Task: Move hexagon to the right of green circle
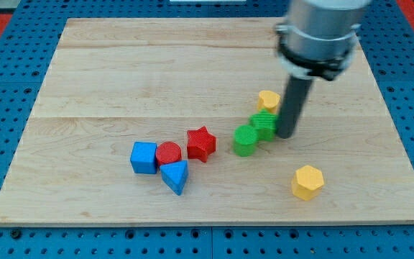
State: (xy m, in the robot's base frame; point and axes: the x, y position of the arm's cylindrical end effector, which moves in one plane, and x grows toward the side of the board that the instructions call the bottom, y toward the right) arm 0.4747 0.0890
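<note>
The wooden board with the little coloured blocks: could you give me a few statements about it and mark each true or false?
1. The yellow hexagon lies nearer the view's bottom than the green circle. True.
2. My tip rests against the blue cube. False: it stands beside the green block, far from the cube.
3. The red star sits between the red circle and the green circle. True.
4. The blue triangle lies at the view's top. False: it is near the bottom.
</note>
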